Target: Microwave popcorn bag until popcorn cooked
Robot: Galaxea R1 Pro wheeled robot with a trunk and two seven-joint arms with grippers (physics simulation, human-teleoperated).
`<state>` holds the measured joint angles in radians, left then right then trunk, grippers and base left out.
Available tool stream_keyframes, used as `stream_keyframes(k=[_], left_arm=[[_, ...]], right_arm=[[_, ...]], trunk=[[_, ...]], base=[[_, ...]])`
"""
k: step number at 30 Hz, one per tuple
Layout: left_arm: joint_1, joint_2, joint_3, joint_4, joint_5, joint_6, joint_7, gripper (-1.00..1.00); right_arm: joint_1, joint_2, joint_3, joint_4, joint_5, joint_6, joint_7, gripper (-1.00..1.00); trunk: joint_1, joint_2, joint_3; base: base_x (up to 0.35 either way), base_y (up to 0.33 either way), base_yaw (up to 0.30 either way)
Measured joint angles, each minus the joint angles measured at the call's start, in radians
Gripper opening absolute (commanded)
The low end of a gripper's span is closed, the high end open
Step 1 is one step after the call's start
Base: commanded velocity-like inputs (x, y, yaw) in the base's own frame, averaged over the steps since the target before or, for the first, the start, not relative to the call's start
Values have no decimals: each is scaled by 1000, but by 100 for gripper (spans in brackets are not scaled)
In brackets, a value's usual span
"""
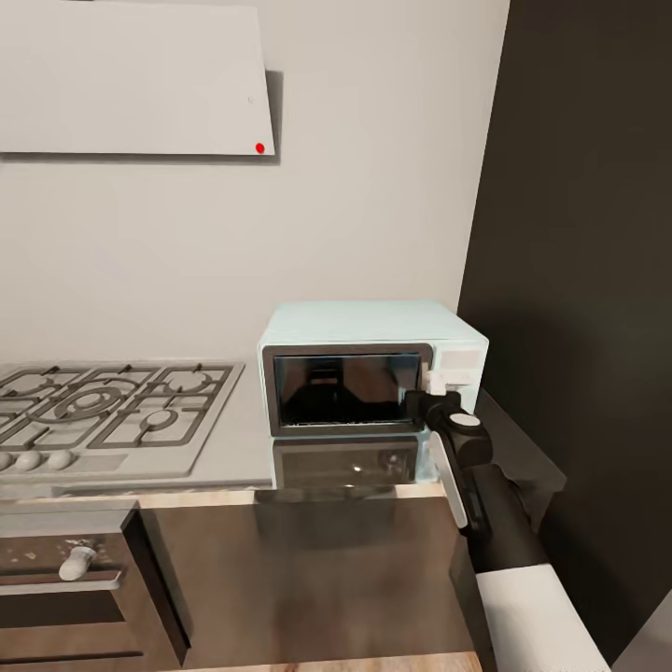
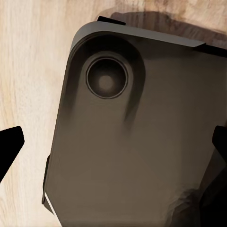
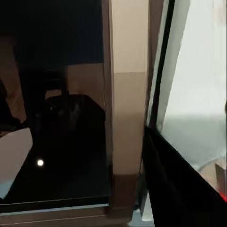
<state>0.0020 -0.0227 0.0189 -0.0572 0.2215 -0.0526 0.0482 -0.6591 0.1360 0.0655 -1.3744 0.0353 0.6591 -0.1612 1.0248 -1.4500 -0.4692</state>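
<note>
The right gripper (image 1: 435, 390) is pressing at the small pale blue microwave (image 1: 373, 373), at the three o'clock edge of its dark glass door (image 1: 343, 389). I cannot tell whether its fingers are clenched or released.

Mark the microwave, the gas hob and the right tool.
microwave (image 1: 345, 388): head view, on its dark glass door.
gas hob (image 1: 112, 406): head view, on the grates.
right tool (image 1: 435, 385): head view, at its tip by the microwave's white panel.

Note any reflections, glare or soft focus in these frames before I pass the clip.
Head view: the microwave door mirrors the room darkly, and the glossy countertop repeats its front below; edges look slightly soft. Right wrist view: close to the door glass, dim, with one small bright glare spot and the robot's reflection. Left wrist view: even light, soft shadow on the wood floor.
</note>
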Motion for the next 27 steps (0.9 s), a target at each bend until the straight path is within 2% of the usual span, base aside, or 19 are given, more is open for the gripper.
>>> stream_keyframes(k=[2,7,20,23,27], left_arm=[[0,0,0,0,0,0,0,100],[0,0,0,0,0,0,0,100],[0,0,0,0,0,0,0,100],[1,-2,1,0,0,-1,0,100],[0,-2,1,0,0,-1,0,100]], right_arm=[[1,-1,-2,-5,18,3,-2,-100],[1,-1,-3,-8,33,7,-4,-100],[-5,-4,-3,-10,36,23,6,-100],[-32,-4,-3,39,45,3,1,-100],[-32,-4,-1,39,35,1,1,-100]], trunk=[[0,0,0],[0,0,0],[0,0,0],[1,0,0],[1,0,0]], base=[[0,0,0],[0,0,0],[0,0,0],[-298,0,0],[-254,0,0]])
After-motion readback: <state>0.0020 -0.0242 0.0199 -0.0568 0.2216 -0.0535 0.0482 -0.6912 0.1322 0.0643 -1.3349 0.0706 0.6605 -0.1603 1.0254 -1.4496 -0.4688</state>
